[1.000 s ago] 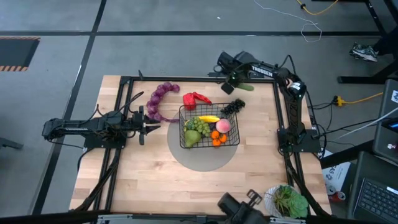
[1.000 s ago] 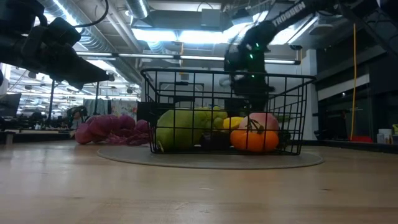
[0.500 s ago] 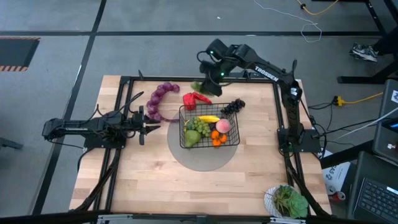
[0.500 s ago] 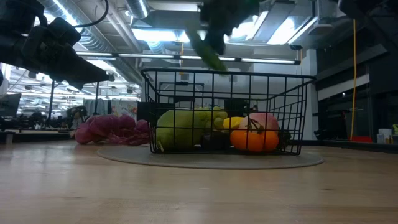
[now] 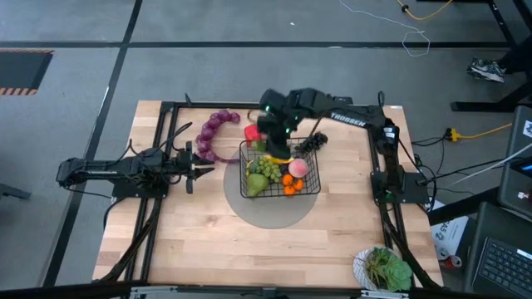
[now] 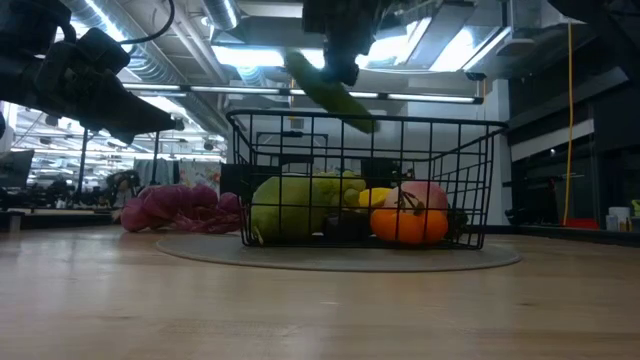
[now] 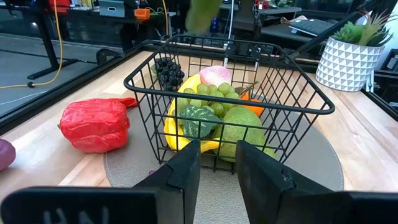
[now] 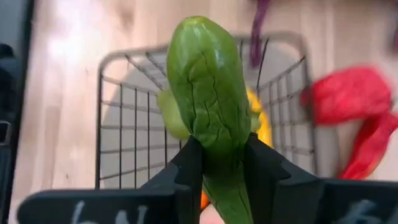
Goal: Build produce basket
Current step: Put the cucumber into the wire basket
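Above the basket's [image 5: 280, 172] far rim, the right gripper [image 8: 221, 163] hangs with its 2 fingers pressed against the sides of the cucumber [image 8: 209, 99], which it holds clear of the wire. In the right wrist view the cucumber's long axis runs straight out from between the fingers, its rounded free end pointing away from the gripper and over the basket's open top. In the low view the cucumber [image 6: 330, 91] is tilted, its upper end sticking out left past the gripper [image 6: 343, 70] and its lower end slanting down toward the basket's [image 6: 362, 180] top rim without touching it.

Inside the basket lie a pear [image 7: 241, 135], green grapes [image 7: 210, 102], a banana [image 7: 175, 122], a peach [image 7: 215, 76], small oranges [image 6: 409, 223] and dark grapes [image 7: 168, 71]; these already fill most of the floor beneath the cucumber. The basket sits on a round grey mat [image 5: 266, 209] on the wooden table [image 5: 208, 241].

Just beside the basket's far-left corner lies the red pepper [image 7: 94, 124], on the table and outside the wire. Farther left of the basket, the purple grape string [image 5: 213, 133] curves across the table. In the high view the dark grapes [image 5: 311, 142] show at the basket's far-right corner, under the right arm.

Left of the basket and apart from it, the left gripper [image 7: 216, 163] waits low over the table, facing the basket, its 2 fingers a narrow gap apart and holding nothing.

Well away from the basket, at the table's near-right corner, stands a leafy plant in a white bowl [image 5: 381, 269].
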You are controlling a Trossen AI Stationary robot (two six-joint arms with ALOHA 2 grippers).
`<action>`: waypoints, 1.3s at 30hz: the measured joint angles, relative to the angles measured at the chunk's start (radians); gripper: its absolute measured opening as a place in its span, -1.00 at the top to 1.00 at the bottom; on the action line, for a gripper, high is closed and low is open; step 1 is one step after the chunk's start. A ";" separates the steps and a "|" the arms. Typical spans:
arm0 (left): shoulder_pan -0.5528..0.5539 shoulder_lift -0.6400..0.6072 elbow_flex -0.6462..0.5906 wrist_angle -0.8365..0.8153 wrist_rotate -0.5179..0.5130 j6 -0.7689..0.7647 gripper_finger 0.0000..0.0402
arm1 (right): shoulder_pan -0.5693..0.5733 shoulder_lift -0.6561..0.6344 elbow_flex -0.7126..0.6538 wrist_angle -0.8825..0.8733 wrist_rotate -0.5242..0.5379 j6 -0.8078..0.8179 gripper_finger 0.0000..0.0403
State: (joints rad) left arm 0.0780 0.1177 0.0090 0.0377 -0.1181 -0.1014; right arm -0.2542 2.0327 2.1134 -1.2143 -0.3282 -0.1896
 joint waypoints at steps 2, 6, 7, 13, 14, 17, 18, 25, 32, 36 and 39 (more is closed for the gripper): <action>0.000 0.000 0.000 0.000 0.000 0.000 0.52 | 0.027 0.000 -0.032 -0.010 0.040 0.035 0.64; 0.000 0.000 0.000 0.000 0.000 0.000 0.52 | 0.070 0.000 -0.107 -0.021 0.113 0.101 0.64; 0.000 0.000 0.000 0.000 0.000 0.000 0.52 | 0.078 0.000 -0.124 -0.022 0.133 0.117 0.64; 0.000 0.000 0.000 0.000 0.000 0.000 0.52 | 0.102 0.001 -0.188 -0.029 0.180 0.194 0.57; 0.000 0.000 0.000 0.000 0.000 0.000 0.52 | 0.107 0.001 -0.188 -0.031 0.180 0.196 0.56; 0.000 0.000 0.000 0.000 0.000 0.000 0.52 | 0.118 0.001 -0.190 -0.038 0.178 0.184 0.55; 0.000 0.000 0.000 0.000 0.000 0.000 0.52 | 0.121 0.001 -0.190 -0.037 0.177 0.184 0.54; 0.000 0.000 0.000 0.000 0.000 0.000 0.52 | 0.122 0.001 -0.190 -0.055 0.156 0.184 0.53; 0.000 0.000 0.000 0.000 0.000 0.000 0.52 | 0.123 0.001 -0.190 -0.057 0.123 0.182 0.53; 0.000 0.000 0.000 0.000 0.000 0.000 0.52 | 0.122 0.001 -0.190 -0.060 0.099 0.168 0.53; 0.000 0.000 0.000 0.000 0.000 0.000 0.52 | 0.122 0.001 -0.190 -0.083 0.041 0.099 0.52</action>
State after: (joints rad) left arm 0.0784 0.1173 0.0090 0.0376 -0.1181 -0.1013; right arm -0.1318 2.0335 1.9232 -1.2971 -0.2870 -0.0908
